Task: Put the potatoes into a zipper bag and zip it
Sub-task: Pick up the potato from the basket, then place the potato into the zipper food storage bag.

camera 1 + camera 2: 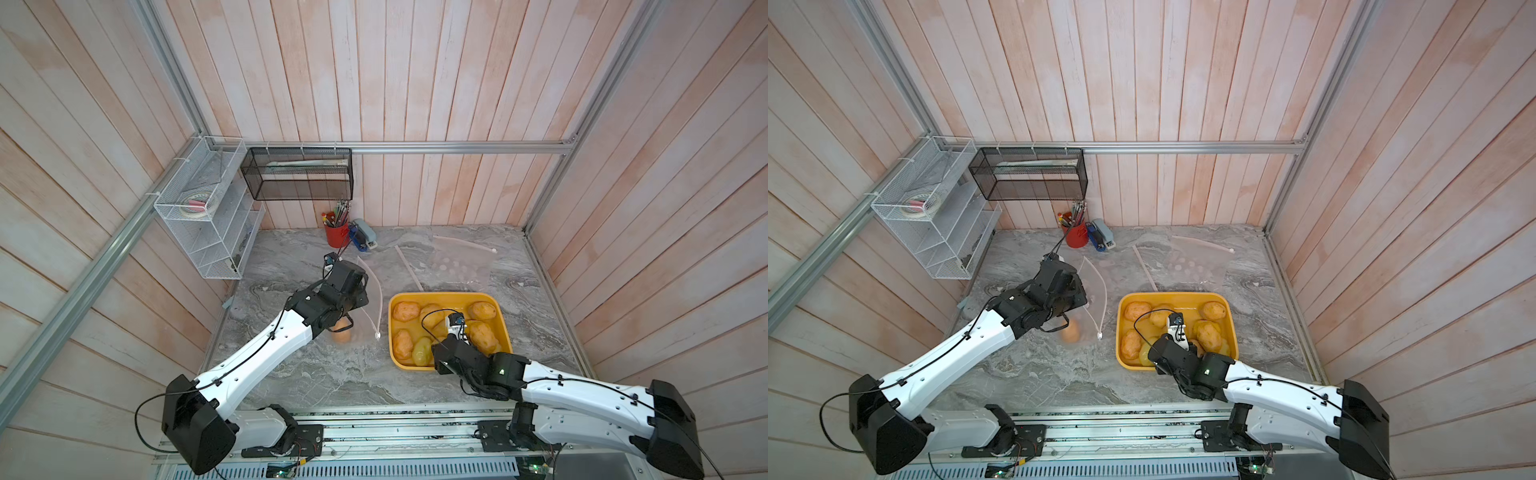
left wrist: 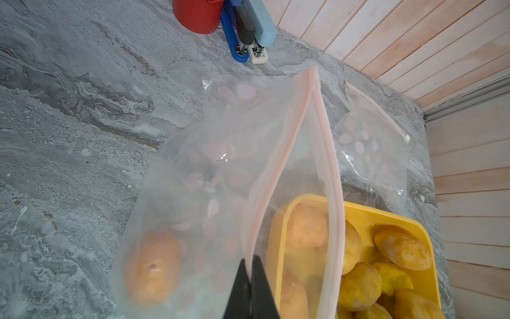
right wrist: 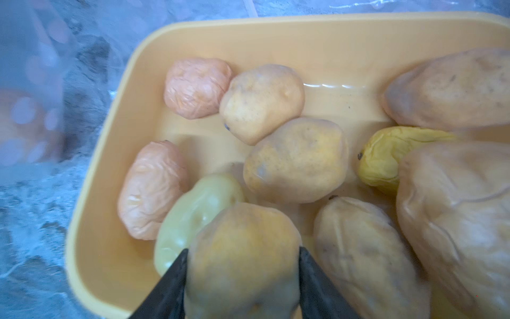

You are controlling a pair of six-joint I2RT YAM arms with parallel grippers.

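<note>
Grey marbled desk carries a yellow tray centre right, a flat bag above it, and a red cup and staplers upper centre.

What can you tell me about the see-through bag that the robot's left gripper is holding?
The zipper bag is thin, clear plastic with pale pink dots and a pink zip strip along its mouth, which gapes open. The left gripper is shut on one lip and holds it up. The bag's bottom sags onto the grey marble table, beside the yellow tray. One orange potato lies inside.
</note>
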